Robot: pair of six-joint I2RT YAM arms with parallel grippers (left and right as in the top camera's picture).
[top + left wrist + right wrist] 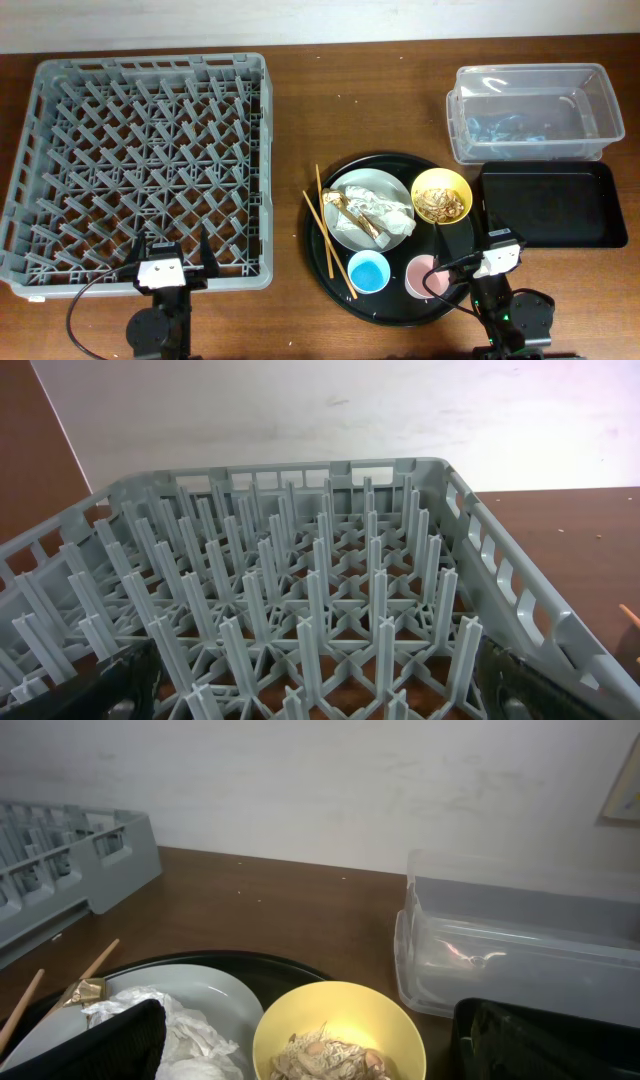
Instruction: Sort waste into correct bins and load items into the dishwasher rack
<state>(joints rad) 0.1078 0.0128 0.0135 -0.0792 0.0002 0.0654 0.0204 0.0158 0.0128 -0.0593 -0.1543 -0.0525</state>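
Grey rack holds nothing yet, so you're likely at the start; left claw and right claw both gape empty. Next, pinch the tissue off the plate.

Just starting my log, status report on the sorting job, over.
Left gripper open at near edge of dishwasher rack. Right gripper open near yellow bowl. Tissue and wrapper on plate, rack unloaded. Nothing in the way.

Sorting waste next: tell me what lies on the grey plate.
On the plate: crumpled white tissue and a gold wrapper. Whatever lies under the tissue is covered, so crumbs there cannot be ruled out.
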